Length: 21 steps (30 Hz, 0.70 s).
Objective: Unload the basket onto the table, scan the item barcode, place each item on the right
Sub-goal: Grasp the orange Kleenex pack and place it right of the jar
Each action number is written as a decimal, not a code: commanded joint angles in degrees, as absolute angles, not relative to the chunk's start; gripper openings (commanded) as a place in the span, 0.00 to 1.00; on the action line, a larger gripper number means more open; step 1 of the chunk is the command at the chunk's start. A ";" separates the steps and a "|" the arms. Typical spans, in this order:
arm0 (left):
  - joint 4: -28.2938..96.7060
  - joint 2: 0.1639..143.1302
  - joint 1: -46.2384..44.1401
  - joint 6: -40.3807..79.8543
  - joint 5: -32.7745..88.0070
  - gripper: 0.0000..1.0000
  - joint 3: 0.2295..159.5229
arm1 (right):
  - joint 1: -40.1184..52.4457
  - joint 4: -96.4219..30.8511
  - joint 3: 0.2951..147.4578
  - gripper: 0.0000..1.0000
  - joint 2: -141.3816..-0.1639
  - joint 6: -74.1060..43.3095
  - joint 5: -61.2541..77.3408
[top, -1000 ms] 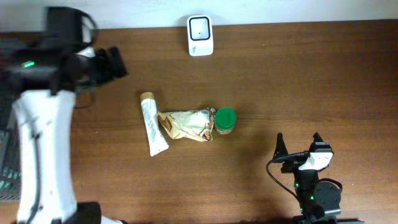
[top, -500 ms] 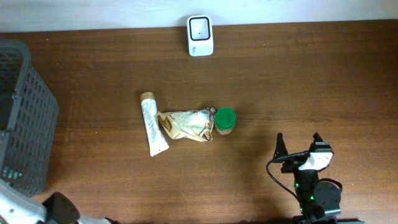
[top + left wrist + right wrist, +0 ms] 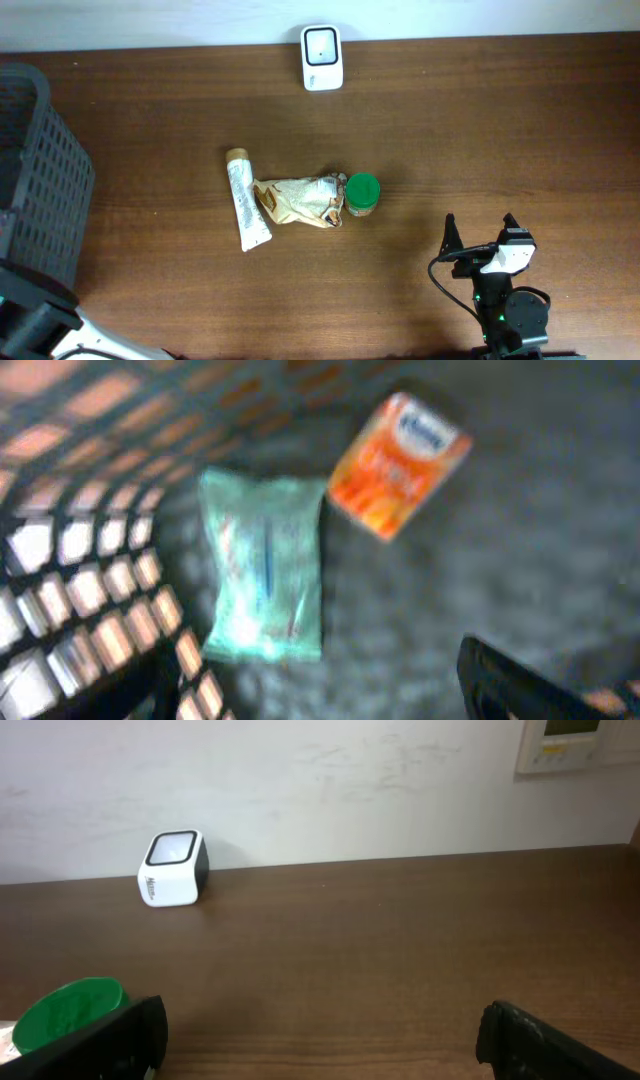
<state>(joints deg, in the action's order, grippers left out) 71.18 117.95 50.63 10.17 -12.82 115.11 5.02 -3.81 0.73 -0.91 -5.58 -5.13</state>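
The right gripper (image 3: 479, 226) sits wide open and empty near the surface's (image 3: 500, 120) 5 o'clock edge. The green-lidded jar (image 3: 362, 193), crumpled packet (image 3: 298, 200) and tube (image 3: 245, 205) lie mid-surface, at its 9 o'clock, well apart from it. The scanner (image 3: 322, 44) stands at 12 o'clock. The left gripper (image 3: 330, 690) hangs open inside the basket (image 3: 40, 180).

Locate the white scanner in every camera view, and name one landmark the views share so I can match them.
Overhead: the white scanner sits at the top centre of the picture.
Left wrist: not in it.
Right wrist: it stands at the upper left.
Shared landmark: the green jar lid, near the centre in the overhead view and at the bottom left in the right wrist view. It does not show in the left wrist view.
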 commanded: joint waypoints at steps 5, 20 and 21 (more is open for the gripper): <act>51.86 118.41 51.18 -6.37 -9.23 0.68 100.22 | 4.86 -4.05 0.32 0.98 -0.51 -5.32 -5.82; 38.13 123.00 51.11 -8.97 -9.26 0.31 91.85 | 4.86 -4.05 0.32 0.98 -0.51 -5.32 -5.82; 37.08 123.00 51.11 -8.95 -9.41 0.30 91.88 | 4.86 -4.05 0.32 0.98 -0.51 -5.32 -5.82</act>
<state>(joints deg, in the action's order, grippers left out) 38.89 122.26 51.13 -8.08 -9.65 92.12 5.02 -3.81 0.73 -0.91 -5.54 -5.13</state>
